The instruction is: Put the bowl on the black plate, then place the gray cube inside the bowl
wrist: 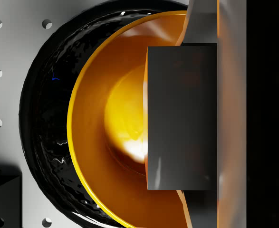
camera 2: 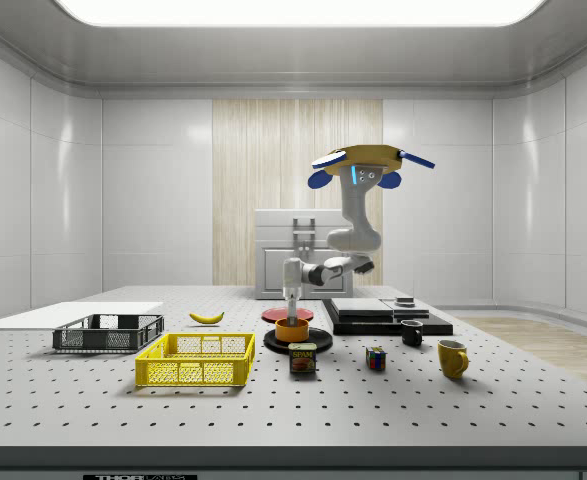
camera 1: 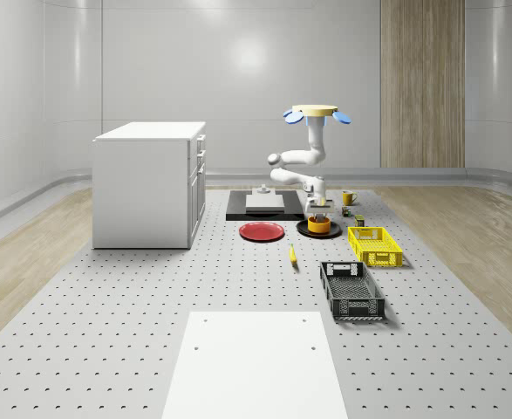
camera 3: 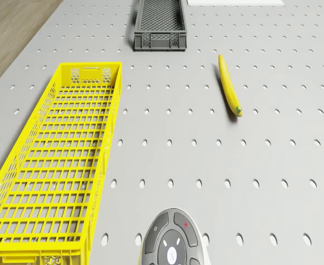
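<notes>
The drone hovers over the far middle of the worktop, a little beyond the black plate. If the drone sways now, the arm sways too, and the drop could miss.

The bowl already sits on the black plate. The tool hangs right over the bowl and is closed on the gray cube. In the wrist view the cube sits about over the middle of the bowl. I think it could hit the rim and tip out, or knock the bowl off the plate. If it falls from too high, it might bounce out. I cannot tell how deep into the bowl the cube hangs.

The room is big and pale, with a wood panel on the back wall and wood floor on both sides. The worktop is gray and full of little holes. A white cabinet stands near its far left edge in the whole-scene view. A white sheet lies at the near edge. To the right of the middle are a dark crate and a yellow crate. A red plate lies just beside the black plate, and a banana lies near the crates
</notes>
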Controlling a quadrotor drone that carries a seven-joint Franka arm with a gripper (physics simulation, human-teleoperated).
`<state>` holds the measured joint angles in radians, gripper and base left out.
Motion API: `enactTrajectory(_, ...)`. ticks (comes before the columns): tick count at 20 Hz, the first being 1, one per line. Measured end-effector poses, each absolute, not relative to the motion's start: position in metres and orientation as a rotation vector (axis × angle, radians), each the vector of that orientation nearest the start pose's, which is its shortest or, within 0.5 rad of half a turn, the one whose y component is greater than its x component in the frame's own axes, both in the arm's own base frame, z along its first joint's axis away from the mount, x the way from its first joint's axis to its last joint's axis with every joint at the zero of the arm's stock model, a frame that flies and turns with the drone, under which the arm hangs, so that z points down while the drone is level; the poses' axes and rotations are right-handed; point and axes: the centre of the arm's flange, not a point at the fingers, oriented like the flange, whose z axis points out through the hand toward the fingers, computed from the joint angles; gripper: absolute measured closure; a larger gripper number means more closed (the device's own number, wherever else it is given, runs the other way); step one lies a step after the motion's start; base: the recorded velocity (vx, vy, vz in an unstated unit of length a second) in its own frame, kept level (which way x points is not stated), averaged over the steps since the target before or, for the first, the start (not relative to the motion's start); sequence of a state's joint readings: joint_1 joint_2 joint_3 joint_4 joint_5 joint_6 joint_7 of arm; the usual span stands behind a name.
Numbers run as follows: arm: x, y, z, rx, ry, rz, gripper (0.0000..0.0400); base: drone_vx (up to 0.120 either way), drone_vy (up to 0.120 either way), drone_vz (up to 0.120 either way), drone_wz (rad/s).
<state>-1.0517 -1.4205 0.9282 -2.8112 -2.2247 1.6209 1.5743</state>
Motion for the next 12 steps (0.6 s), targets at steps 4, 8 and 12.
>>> enactTrajectory(4, 0.283, 0.008, 0.618, 0.0, -0.002, 0.786, 0.015, 0.0, 0.0, 0.0, 0.0)
enactTrajectory(8, 0.283, 0.007, 0.631, 0.0, -0.002, 0.786, 0.015, 0.0, 0.0, 0.0, 0.0)
enactTrajectory(12, 0.283, 0.007, 0.635, 0.001, -0.003, 0.786, 0.008, 0.0, 0.0, 0.0, 0.0)
